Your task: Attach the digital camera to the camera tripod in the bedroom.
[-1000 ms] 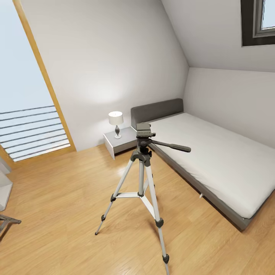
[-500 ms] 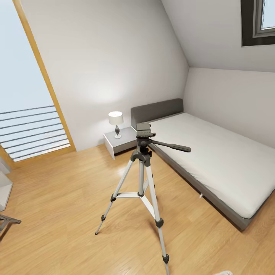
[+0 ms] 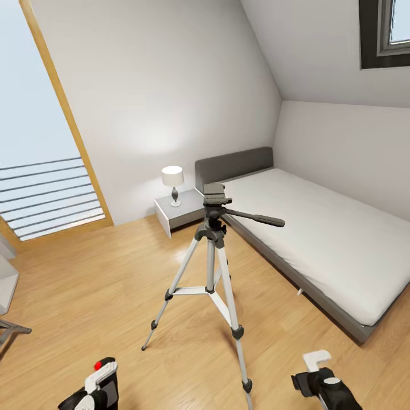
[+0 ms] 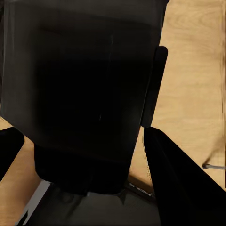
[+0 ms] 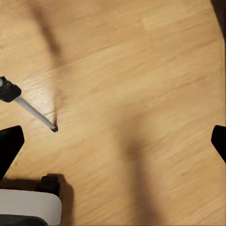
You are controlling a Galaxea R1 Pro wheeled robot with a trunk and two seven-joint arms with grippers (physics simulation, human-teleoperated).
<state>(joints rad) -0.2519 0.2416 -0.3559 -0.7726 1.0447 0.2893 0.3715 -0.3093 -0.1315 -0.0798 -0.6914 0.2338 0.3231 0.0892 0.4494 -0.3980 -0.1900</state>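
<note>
- We are gripping the digital camera in our left pincer at the lower left of the head view; its red button is poking up above the white finger, and in the left wrist view the black body is sitting between the dark fingers, so we judge the pincer clamped on it.
- Our right pincer is hanging low at the right, carrying nothing; in the right wrist view its dark fingertips are sitting at opposite edges over bare wood floor, so it is spread wide.
- The camera tripod is standing ahead of us between both arms, well apart from the left pincer and higher; its top plate is bare.
- We are judging the step as carrying the camera to the mount: next we are needing to lift the left arm up and forward and settle the camera's base flat on the plate, without knocking the long handle or the legs.
- Beyond it, the bed is lying to the right.
</note>
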